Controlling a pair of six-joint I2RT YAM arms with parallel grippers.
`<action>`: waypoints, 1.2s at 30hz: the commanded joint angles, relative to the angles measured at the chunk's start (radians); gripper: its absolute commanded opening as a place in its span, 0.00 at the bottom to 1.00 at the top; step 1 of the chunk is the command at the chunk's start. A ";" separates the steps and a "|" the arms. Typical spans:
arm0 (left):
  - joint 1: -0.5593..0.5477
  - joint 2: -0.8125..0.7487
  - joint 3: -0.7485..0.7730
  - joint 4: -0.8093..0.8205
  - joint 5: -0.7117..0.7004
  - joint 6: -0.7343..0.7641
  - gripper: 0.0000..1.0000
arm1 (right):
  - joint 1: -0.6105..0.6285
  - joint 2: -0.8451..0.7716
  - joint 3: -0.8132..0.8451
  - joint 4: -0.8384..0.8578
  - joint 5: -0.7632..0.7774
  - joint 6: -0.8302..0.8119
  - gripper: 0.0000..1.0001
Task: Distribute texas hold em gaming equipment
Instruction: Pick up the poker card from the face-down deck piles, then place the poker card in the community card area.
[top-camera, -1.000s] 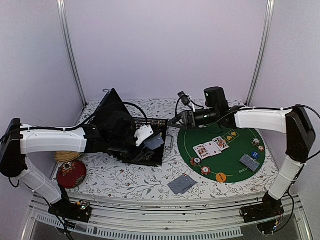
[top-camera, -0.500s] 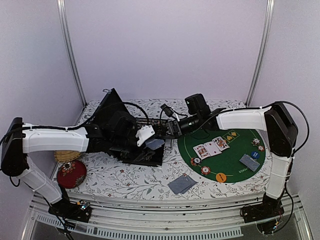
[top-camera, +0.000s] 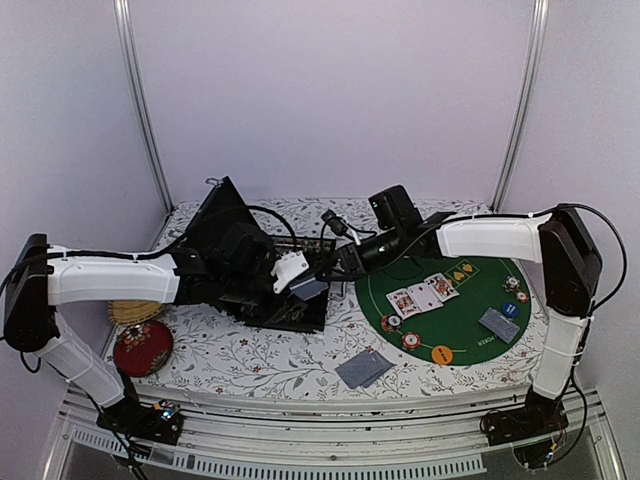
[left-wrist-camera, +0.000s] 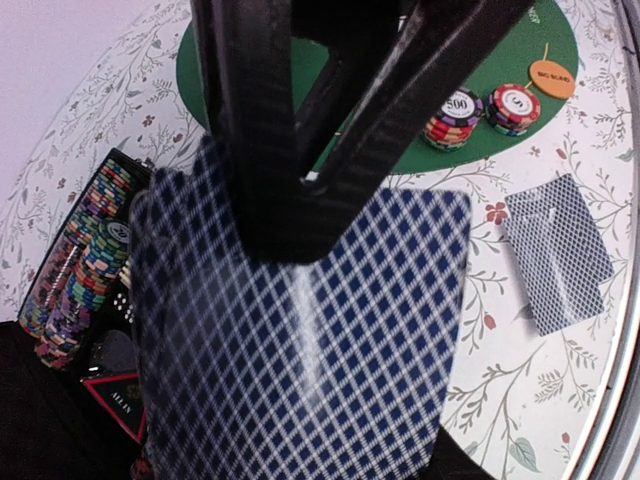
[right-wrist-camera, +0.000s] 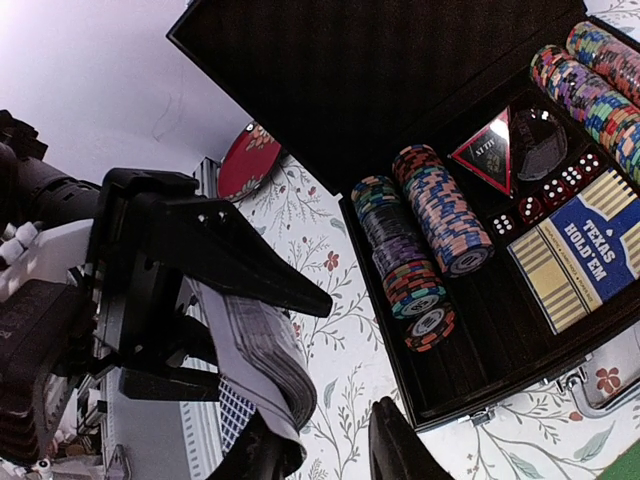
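Observation:
My left gripper (left-wrist-camera: 310, 215) is shut on a deck of blue-diamond-backed playing cards (left-wrist-camera: 300, 350), held over the front edge of the open black case (top-camera: 235, 250). The right gripper (right-wrist-camera: 330, 452) has reached over from the right, right beside the deck (right-wrist-camera: 262, 345). Its fingers (right-wrist-camera: 392, 445) stand apart, and the deck's lower corner rests against the left one. Rows of poker chips (right-wrist-camera: 432, 215) lie in the case. On the green mat (top-camera: 470, 340) are face-up cards (top-camera: 422, 294), chips (top-camera: 410, 340), an orange button (top-camera: 441, 353) and face-down cards (top-camera: 498, 323).
More face-down cards (top-camera: 363, 368) lie on the flowered cloth in front of the mat. A red round cushion (top-camera: 142, 347) and a wicker coaster (top-camera: 130, 312) sit at the front left. The case's raised lid (top-camera: 222, 210) stands behind my left arm. A boxed deck (right-wrist-camera: 590, 255) lies in the case.
My right arm has moved a little left and down to the held deck, and its jaws have narrowed. The left gripper has kept the deck almost still.

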 joint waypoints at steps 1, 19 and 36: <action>0.007 0.001 0.023 0.031 0.013 0.004 0.49 | -0.003 -0.053 0.022 -0.048 0.044 -0.021 0.27; 0.006 -0.005 0.014 0.032 0.012 0.008 0.49 | -0.009 -0.166 0.070 -0.243 0.124 -0.088 0.02; 0.008 -0.028 -0.009 0.045 0.014 0.005 0.49 | -0.687 -0.489 -0.523 0.310 0.144 0.440 0.02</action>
